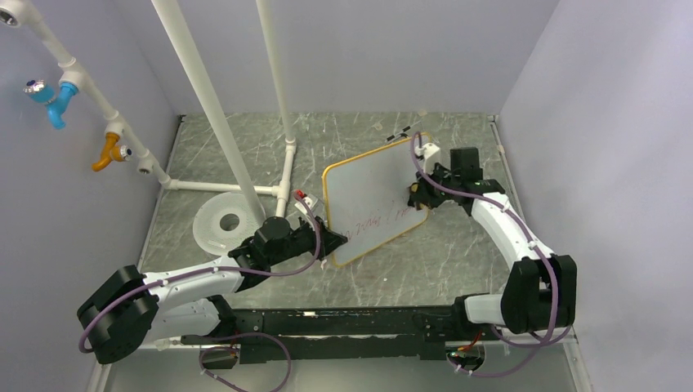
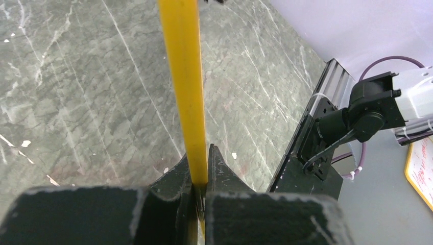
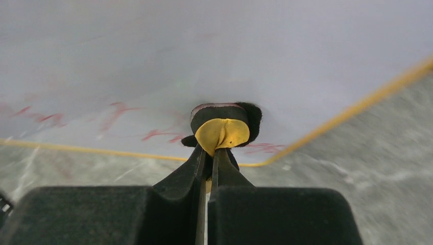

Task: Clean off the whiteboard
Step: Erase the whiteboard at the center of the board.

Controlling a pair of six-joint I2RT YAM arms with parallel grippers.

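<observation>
The red scrawl (image 1: 382, 220) near the whiteboard's (image 1: 372, 200) lower edge was too faint and smeared to read in any view; no brand or label showed. The whiteboard stood right of the surface's (image 1: 425, 265) centre, reaching toward its far edge, tilted between the two hands.

The left hand (image 1: 331, 241) was clamped on the near left corner of its orange frame. The left wrist view showed that frame (image 2: 186, 76) edge-on between closed fingers (image 2: 219, 168), with the board's face hidden.

The right hand (image 1: 418, 194) was closed on a small yellow-and-black eraser pad (image 3: 223, 131), which was pressed against the white face (image 3: 204, 51) just above the red strokes (image 3: 117, 109). The right wrist view showed the pad; from above the hand mostly covered it.

A white disc (image 1: 225, 220) with a centre hole lay near the surface's left edge, partly behind a white pipe (image 1: 214, 122).
</observation>
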